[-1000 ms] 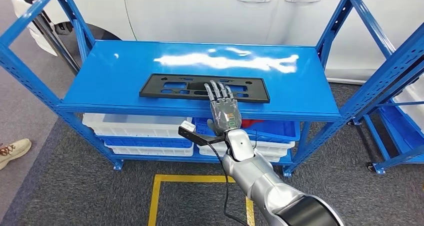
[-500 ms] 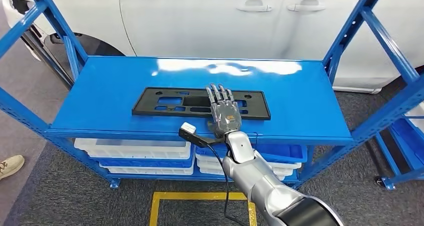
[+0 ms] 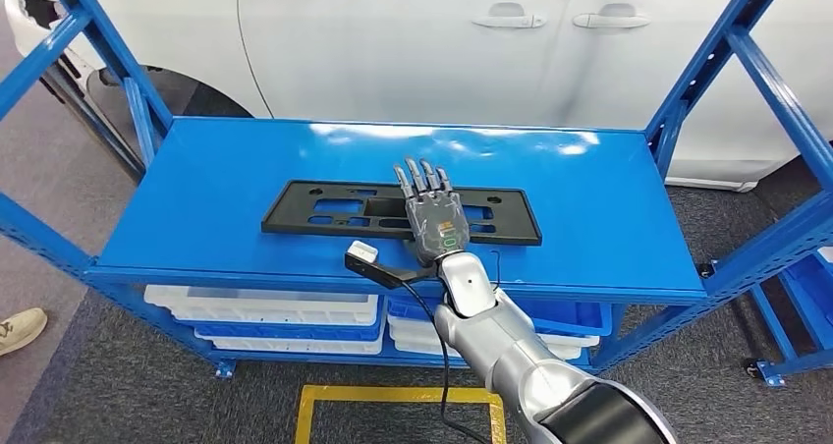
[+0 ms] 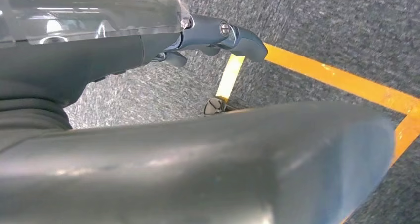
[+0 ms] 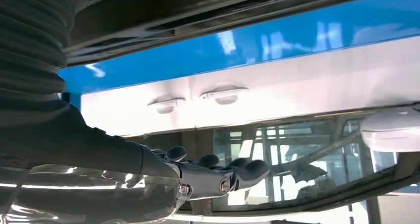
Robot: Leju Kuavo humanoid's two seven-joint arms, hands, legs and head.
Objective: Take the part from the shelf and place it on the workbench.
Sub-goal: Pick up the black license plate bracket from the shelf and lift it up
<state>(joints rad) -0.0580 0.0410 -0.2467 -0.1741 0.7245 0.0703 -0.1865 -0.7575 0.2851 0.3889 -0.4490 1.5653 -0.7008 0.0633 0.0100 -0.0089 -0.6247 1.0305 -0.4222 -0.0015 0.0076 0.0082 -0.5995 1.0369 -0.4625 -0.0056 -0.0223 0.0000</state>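
A flat black part (image 3: 314, 208) with several cut-outs lies lengthwise on the top board of the blue shelf (image 3: 589, 198). My right hand (image 3: 432, 218) reaches over the shelf's front edge, fingers stretched out flat over the part's middle, holding nothing. Whether it touches the part I cannot tell. In the right wrist view the right hand (image 5: 218, 177) has straight fingers close to the dark part (image 5: 173, 16) and the blue board (image 5: 247, 50). In the left wrist view my left hand (image 4: 213, 33) hangs over grey carpet, fingers apart and holding nothing.
White bins (image 3: 265, 311) and blue ones sit on the shelf's lower levels. A white car (image 3: 393, 41) stands right behind the shelf. Blue uprights (image 3: 707, 66) frame both ends. A yellow floor line (image 3: 393, 397) runs below, and a person's shoe (image 3: 20, 328) shows at far left.
The whole picture has shifted, so the camera has moved: the shelf top sits lower and closer. My right hand stays stretched over the middle of the black part.
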